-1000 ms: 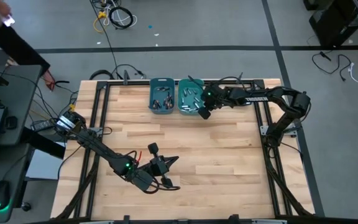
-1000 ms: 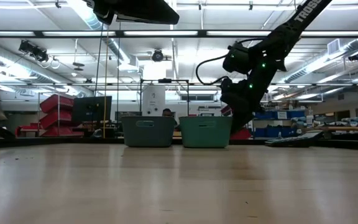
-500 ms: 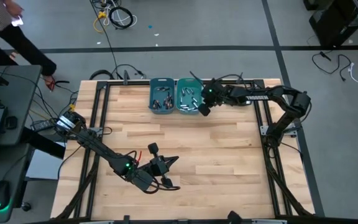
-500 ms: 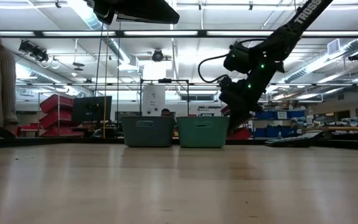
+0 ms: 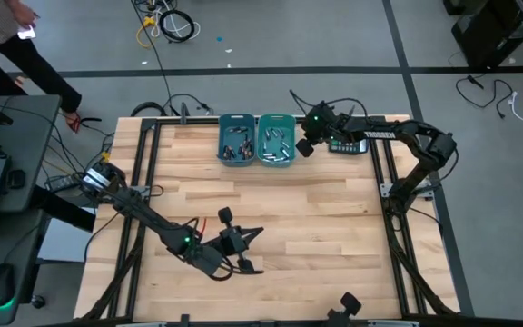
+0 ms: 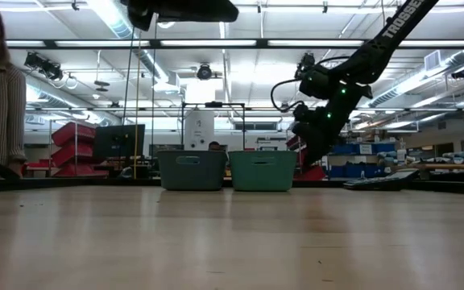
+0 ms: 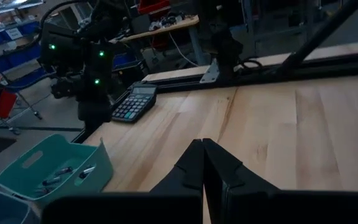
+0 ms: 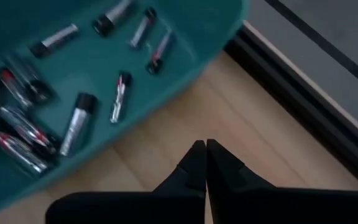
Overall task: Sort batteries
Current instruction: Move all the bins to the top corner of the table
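Teal bins upper centre hold batteries | right gripper beside them, closed, empty | left gripper closed, parked lower centre.

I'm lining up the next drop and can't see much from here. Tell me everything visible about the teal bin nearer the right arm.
The right-hand teal bin is a small rectangular plastic tub with rounded corners, a slot handle in its end wall and an open top. It stands upright on the wooden table at the far edge, side by side with a second teal bin. Loose batteries, silvery and dark, lie scattered flat on its floor. The right gripper, shut and empty, hangs just outside its rim, not touching it.
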